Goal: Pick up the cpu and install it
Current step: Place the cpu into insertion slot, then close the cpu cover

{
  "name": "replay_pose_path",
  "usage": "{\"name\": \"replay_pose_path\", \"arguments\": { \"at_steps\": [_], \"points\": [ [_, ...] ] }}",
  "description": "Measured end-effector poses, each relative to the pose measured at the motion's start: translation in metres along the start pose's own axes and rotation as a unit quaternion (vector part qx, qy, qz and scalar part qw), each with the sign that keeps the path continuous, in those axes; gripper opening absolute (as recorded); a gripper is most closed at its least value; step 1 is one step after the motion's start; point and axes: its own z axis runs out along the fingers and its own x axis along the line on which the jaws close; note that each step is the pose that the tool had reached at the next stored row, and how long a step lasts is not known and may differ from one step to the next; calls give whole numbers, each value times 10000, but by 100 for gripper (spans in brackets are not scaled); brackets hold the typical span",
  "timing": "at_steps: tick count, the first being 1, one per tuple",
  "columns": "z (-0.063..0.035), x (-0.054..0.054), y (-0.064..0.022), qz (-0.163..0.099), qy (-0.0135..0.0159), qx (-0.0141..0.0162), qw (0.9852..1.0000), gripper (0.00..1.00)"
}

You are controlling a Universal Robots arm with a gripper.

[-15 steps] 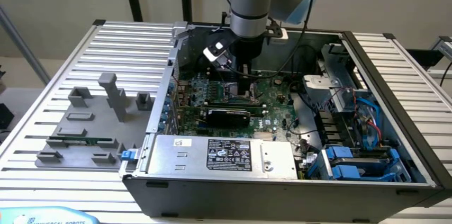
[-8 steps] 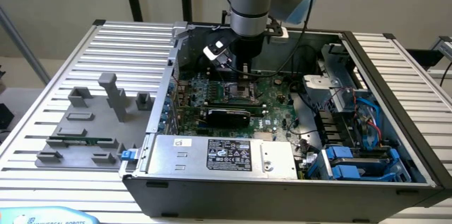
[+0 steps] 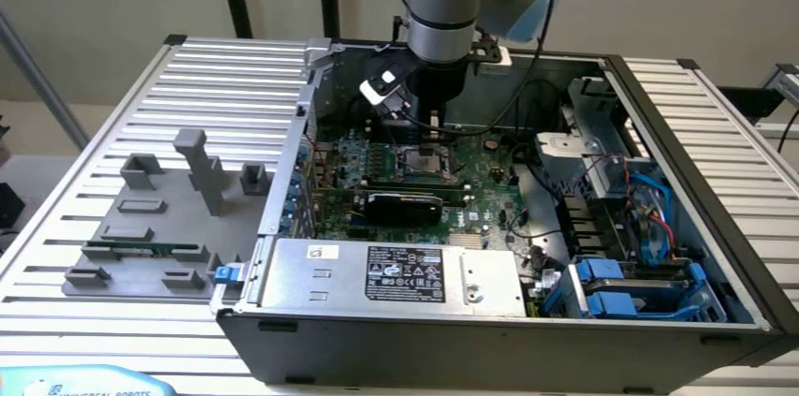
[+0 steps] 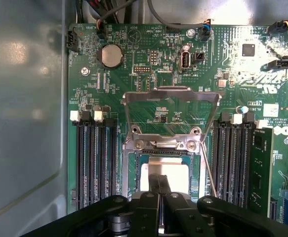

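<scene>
The cpu (image 4: 176, 170) lies flat in the motherboard's socket (image 4: 134, 170), its pale silver top showing between the socket walls. The socket's metal load plate (image 4: 171, 98) is swung open and lies back over the board. My gripper (image 4: 159, 180) hangs directly over the near part of the cpu with its two black fingers (image 4: 153, 186) pressed together and nothing between them. In the exterior view the gripper (image 3: 418, 120) reaches down into the open computer case (image 3: 699, 190), just behind the socket (image 3: 422, 164).
Memory slots (image 4: 94, 158) flank the socket, and a green module (image 4: 260, 168) stands in one. A thin latch lever (image 4: 209, 168) runs beside the socket. The power supply (image 3: 387, 272) and blue drive bays (image 3: 631, 288) fill the case front. Grey fixture blocks (image 3: 200, 171) and a memory stick (image 3: 141, 250) sit outside.
</scene>
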Motion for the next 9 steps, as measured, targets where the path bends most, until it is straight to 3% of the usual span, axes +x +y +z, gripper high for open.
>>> {"name": "replay_pose_path", "arguments": {
  "at_steps": [4,9],
  "points": [
    [-80,-22,30,1,0,32,10000,11],
    [-172,-68,121,3,0,117,9999,11]
  ]
}}
